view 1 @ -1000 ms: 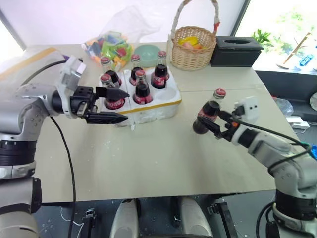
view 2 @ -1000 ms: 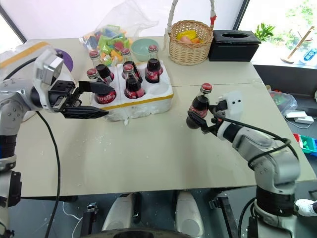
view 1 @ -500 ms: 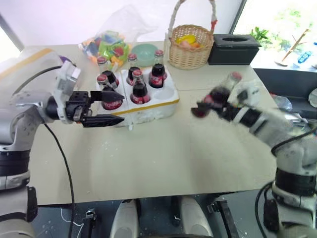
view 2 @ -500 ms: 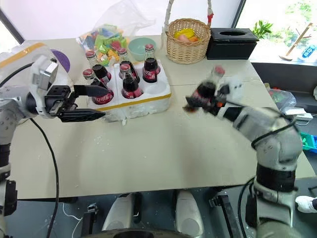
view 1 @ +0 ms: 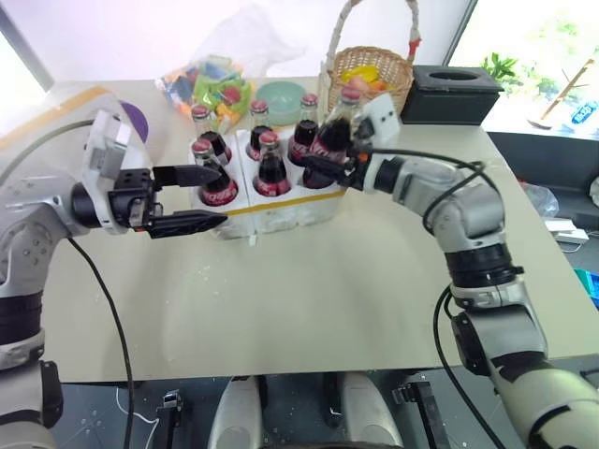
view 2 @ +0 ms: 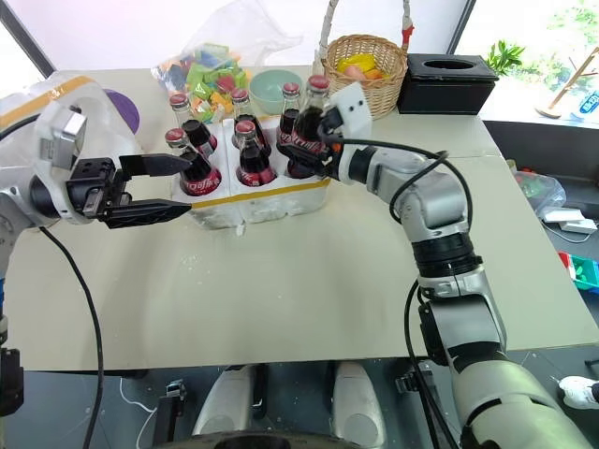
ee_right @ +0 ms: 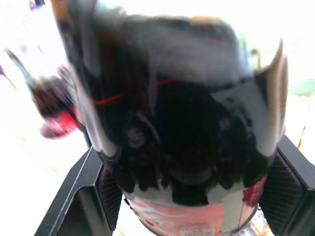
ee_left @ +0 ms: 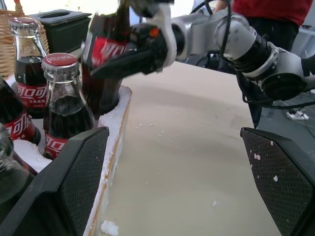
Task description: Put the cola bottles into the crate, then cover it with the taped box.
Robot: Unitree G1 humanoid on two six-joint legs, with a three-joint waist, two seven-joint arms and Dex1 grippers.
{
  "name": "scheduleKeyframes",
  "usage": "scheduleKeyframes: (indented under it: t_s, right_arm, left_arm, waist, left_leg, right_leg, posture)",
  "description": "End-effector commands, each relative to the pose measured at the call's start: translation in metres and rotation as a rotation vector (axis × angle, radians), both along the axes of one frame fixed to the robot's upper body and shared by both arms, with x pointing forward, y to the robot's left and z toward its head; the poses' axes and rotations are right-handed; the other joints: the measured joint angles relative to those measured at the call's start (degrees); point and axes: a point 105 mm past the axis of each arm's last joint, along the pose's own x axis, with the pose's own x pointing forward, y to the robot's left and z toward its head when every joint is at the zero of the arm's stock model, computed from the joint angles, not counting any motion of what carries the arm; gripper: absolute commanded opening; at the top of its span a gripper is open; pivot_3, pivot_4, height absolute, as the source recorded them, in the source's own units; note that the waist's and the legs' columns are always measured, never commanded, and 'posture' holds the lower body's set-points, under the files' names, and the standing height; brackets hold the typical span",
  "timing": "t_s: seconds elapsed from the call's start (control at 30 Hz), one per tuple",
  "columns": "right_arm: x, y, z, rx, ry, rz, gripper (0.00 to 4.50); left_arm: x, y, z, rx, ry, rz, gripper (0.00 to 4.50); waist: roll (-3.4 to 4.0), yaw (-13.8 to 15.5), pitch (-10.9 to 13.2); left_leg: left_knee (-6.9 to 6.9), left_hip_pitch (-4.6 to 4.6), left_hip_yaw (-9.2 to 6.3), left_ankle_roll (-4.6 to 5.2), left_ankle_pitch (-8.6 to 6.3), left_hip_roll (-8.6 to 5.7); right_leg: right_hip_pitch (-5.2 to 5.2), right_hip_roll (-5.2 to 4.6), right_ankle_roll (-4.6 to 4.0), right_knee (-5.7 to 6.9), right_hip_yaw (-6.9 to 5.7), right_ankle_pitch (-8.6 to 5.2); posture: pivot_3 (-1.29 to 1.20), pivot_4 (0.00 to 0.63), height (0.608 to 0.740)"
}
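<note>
Crate [view 1: 281, 208] sits at the table's 11 o'clock with five cola bottles [view 1: 271, 166] standing in its wells. A second ago the right gripper [view 1: 329, 159] was still open around the sixth bottle [view 1: 335, 131] at 3 o'clock; now, clamped on it, it hovers over what seems the last vacant well. Its long axis stands near-upright, cap topmost. Left gripper [view 1: 192, 199] waits beside, jaws wide, holding nothing.

Silver-grey jointed arms [view 1: 440, 192], black cables, black end effectors [view 1: 192, 199]
</note>
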Motion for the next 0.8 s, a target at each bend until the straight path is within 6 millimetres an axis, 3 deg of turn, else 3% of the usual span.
scheduleKeyframes:
  t_s: [0.03, 0.13, 0.2, 0.27, 0.37, 0.47, 0.63, 0.8]
  right_arm:
    - [0.007, 0.005, 0.013, -0.039, -0.100, 0.008, 3.17]
    - [0.015, 0.009, -0.004, -0.077, -0.053, 0.001, 3.17]
    - [0.017, 0.010, -0.008, -0.084, -0.043, 0.005, 3.97]
    - [0.016, 0.011, -0.006, -0.082, -0.054, 0.012, 4.43]
    - [0.001, 0.007, 0.008, -0.041, -0.082, 0.067, 4.43]
    - [-0.023, -0.009, 0.020, -0.029, -0.115, 0.107, 4.43]
    - [-0.055, -0.052, 0.042, 0.011, -0.116, 0.088, 4.43]
    - [-0.061, -0.087, 0.048, 0.009, -0.107, -0.031, 4.43]
  left_arm:
    - [-0.006, 0.005, 0.013, -0.004, -0.054, 0.015, 4.50]
    - [-0.006, 0.007, 0.012, -0.002, -0.053, 0.030, 4.50]
    - [-0.005, 0.009, 0.012, 0.003, -0.053, 0.046, 4.50]
    - [-0.005, 0.012, 0.012, 0.009, -0.056, 0.063, 4.50]
    - [-0.006, 0.021, 0.012, 0.026, -0.057, 0.105, 4.50]
    - [-0.010, 0.035, 0.014, 0.064, -0.062, 0.173, 4.50]
    - [-0.024, 0.083, 0.026, 0.182, -0.069, 0.331, 4.50]
    - [-0.029, 0.160, 0.042, 0.380, -0.087, 0.601, 4.50]
  waist:
    - [0.00, -0.09, 0.00]
    - [-0.01, -0.16, 0.00]
    - [-0.02, -0.26, -0.01]
    - [-0.02, -0.35, -0.02]
    - [-0.01, -0.31, -0.01]
    - [-0.01, -0.02, -0.01]
    - [0.00, 0.01, 0.00]
    - [0.01, -0.25, 0.00]
  left_leg:
    - [0.00, 0.01, 0.00, 0.00, 0.00, 0.01]
    - [0.01, 0.07, -0.01, 0.00, 0.00, 0.02]
    - [0.02, 0.16, -0.01, 0.00, 0.00, 0.02]
    - [0.04, 0.21, 0.00, -0.02, 0.01, 0.03]
    - [0.03, 0.24, -0.01, -0.03, 0.02, 0.05]
    - [-0.03, 0.19, -0.01, -0.03, 0.02, 0.07]
    - [-0.10, 0.11, 0.03, -0.05, 0.00, 0.07]
    - [-0.10, 0.25, 0.09, -0.06, -0.01, 0.11]
  right_leg:
    - [0.00, 0.01, 0.00, 0.01, 0.00, 0.00]
    - [0.01, 0.02, 0.00, 0.04, -0.01, 0.00]
    - [0.09, 0.02, -0.01, 0.04, 0.00, 0.00]
    - [0.13, 0.02, -0.06, 0.05, 0.00, 0.04]
    - [0.13, 0.05, -0.07, 0.08, 0.00, 0.04]
    - [0.07, 0.06, -0.07, 0.08, 0.00, 0.04]
    - [0.01, 0.02, -0.07, -0.01, -0.03, 0.03]
    - [0.01, 0.02, -0.34, -0.05, -0.07, -0.08]
  posture:
    - [0.00, 0.150, 0.740]
    - [0.00, 0.150, 0.740]
    - [0.00, 0.150, 0.740]
    - [0.00, 0.150, 0.740]
    - [0.00, 0.150, 0.740]
    - [0.00, 0.150, 0.740]
    - [0.00, 0.150, 0.740]
    - [0.00, 0.150, 0.740]
